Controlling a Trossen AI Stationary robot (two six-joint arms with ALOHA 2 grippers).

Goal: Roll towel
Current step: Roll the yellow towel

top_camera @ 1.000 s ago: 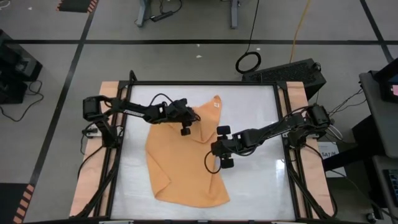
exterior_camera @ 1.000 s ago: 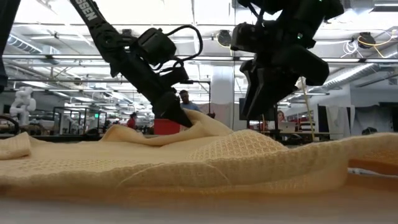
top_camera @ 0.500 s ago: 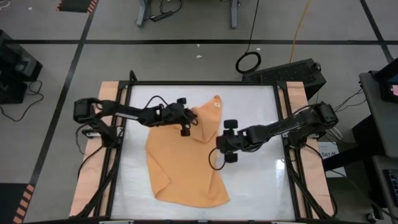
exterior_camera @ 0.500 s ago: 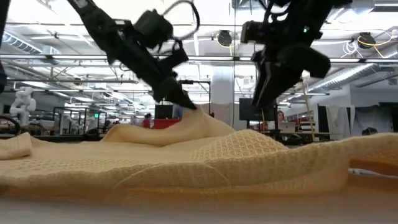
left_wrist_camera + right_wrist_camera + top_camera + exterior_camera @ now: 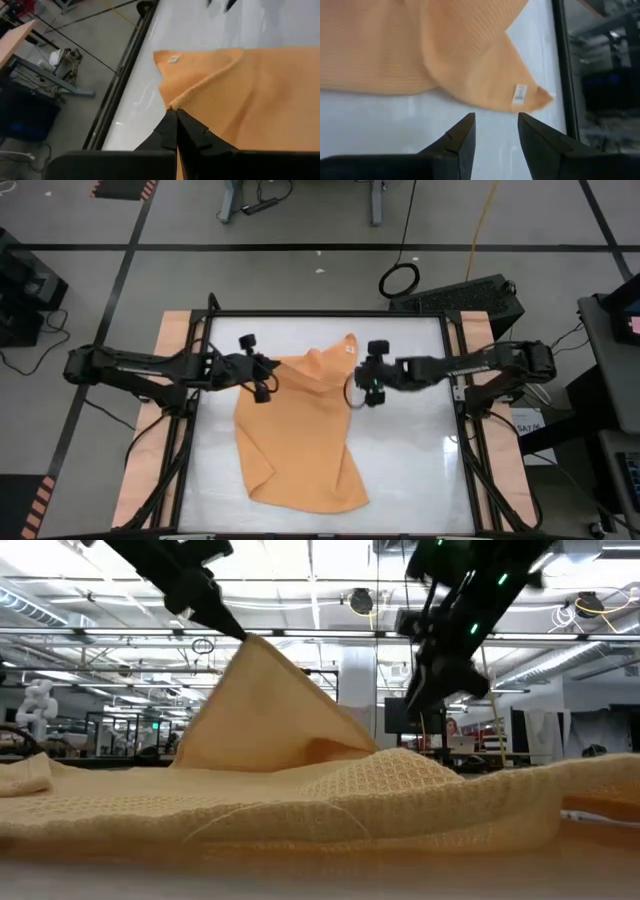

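Towel (image 5: 300, 445): thin, limp waffle-weave, crumpled mid-table. Left gripper (image 5: 172, 107) pinching lifted far-left edge. Right gripper (image 5: 496, 125) spread, empty, just short of tagged far corner. Best taken at edges, corners.

Nothing legible — the towel's (image 5: 470, 55) tag (image 5: 519, 94) reads blank.

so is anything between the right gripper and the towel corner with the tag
Nothing visible. The right gripper is open over bare white table, and the towel corner with its white tag lies just ahead, with only tabletop between. The left gripper is shut on another edge of the towel, lifted well aside.
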